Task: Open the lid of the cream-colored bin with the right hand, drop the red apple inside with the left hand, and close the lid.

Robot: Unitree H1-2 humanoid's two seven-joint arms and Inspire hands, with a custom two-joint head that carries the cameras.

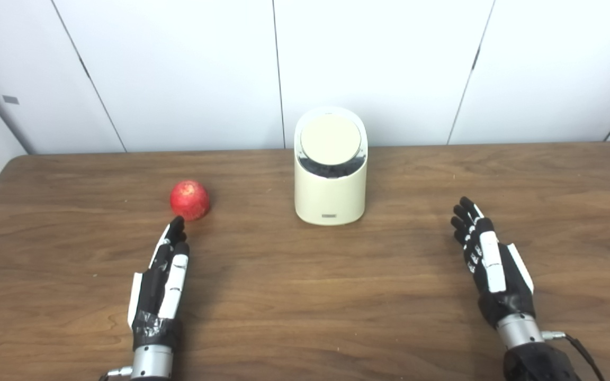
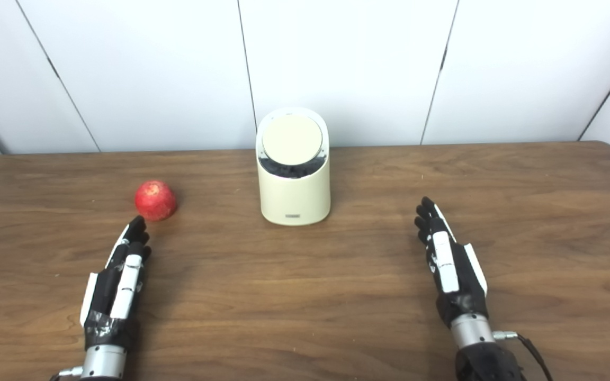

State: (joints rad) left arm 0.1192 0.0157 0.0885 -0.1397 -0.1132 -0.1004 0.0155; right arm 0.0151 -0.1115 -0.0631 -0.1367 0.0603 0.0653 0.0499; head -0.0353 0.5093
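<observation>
A cream-colored bin (image 1: pixel 330 182) stands upright at the middle back of the wooden table (image 1: pixel 305 317), its round lid (image 1: pixel 330 138) down and tilted toward me. A red apple (image 1: pixel 190 200) lies to the bin's left. My left hand (image 1: pixel 164 278) hovers open just in front of the apple, fingertips a short way from it. Well to the right of the bin and nearer to me, my right hand (image 1: pixel 487 259) is open and holds nothing.
White wall panels (image 1: pixel 178 69) rise right behind the table's far edge. Bare wood lies between the two hands and in front of the bin.
</observation>
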